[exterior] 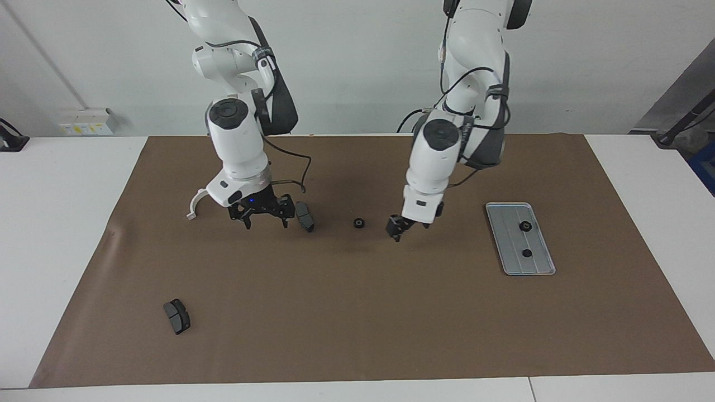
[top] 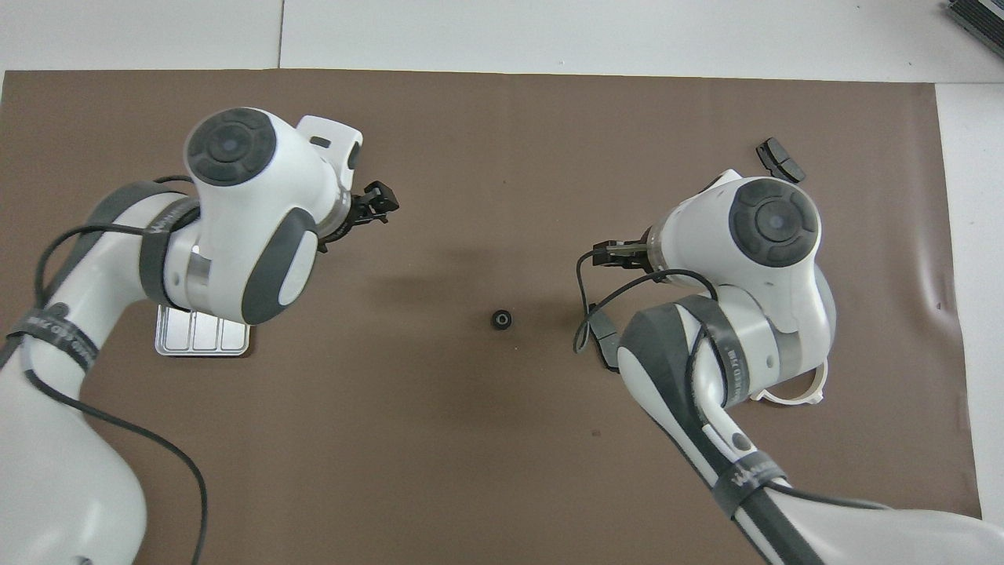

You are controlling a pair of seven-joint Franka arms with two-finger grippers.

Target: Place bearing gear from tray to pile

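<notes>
One small black bearing gear point(exterior: 359, 223) point(top: 500, 319) lies free on the brown mat, a little toward the left arm's end from a dark brake pad point(exterior: 304, 216). My left gripper point(exterior: 399, 228) point(top: 376, 205) hangs open and empty well above the mat, between that gear and the silver tray point(exterior: 505, 245). Two more gears point(exterior: 525, 225) point(exterior: 525, 253) rest on the tray. My right gripper point(exterior: 261, 216) point(top: 616, 253) is open and empty, well above the mat between the white half-ring bracket point(exterior: 195, 204) point(top: 792, 396) and the brake pad. In the overhead view the left arm hides most of the tray point(top: 204, 341).
A second brake pad point(exterior: 177, 316) point(top: 780, 161) lies alone, farther from the robots at the right arm's end. The brown mat point(exterior: 357, 324) covers most of the white table. The right arm's cable hangs near the closer pad.
</notes>
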